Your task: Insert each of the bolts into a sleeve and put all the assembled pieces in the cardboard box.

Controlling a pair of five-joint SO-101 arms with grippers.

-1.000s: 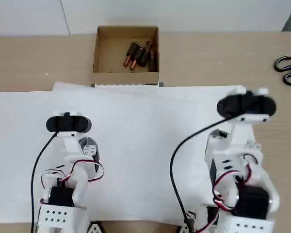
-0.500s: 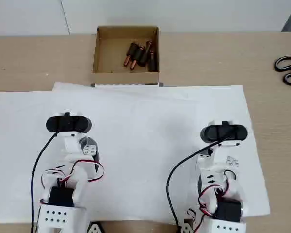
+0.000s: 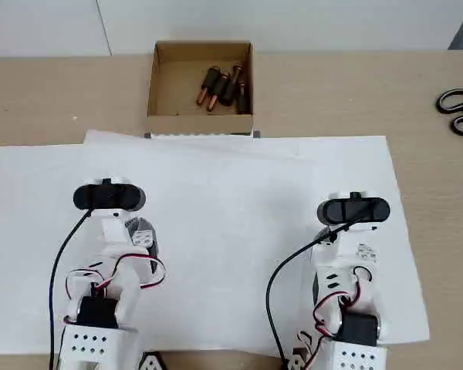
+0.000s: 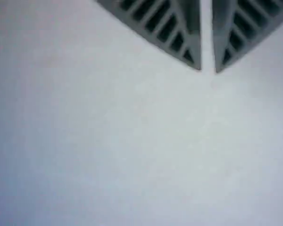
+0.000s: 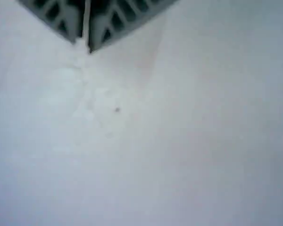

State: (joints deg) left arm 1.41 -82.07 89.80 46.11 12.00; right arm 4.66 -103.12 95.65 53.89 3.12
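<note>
Assembled pieces (image 3: 222,85) lie in cardboard box (image 3: 160,81); left gripper (image 4: 207,69) & right gripper (image 5: 85,46) both clenched, empty, over white paper (image 3: 231,216).

The left arm (image 3: 108,262) sits folded over its base at the near edge of the desk (image 3: 332,92), toward the left corner. Its wrist (image 3: 109,197) is turned downward. The left gripper (image 4: 207,69) points down, its jaws drawn together with only a thin slit between them. The right arm (image 3: 347,285) is folded the same way toward the near right corner. The right gripper (image 5: 85,47) also points down, jaws pressed together.
</note>
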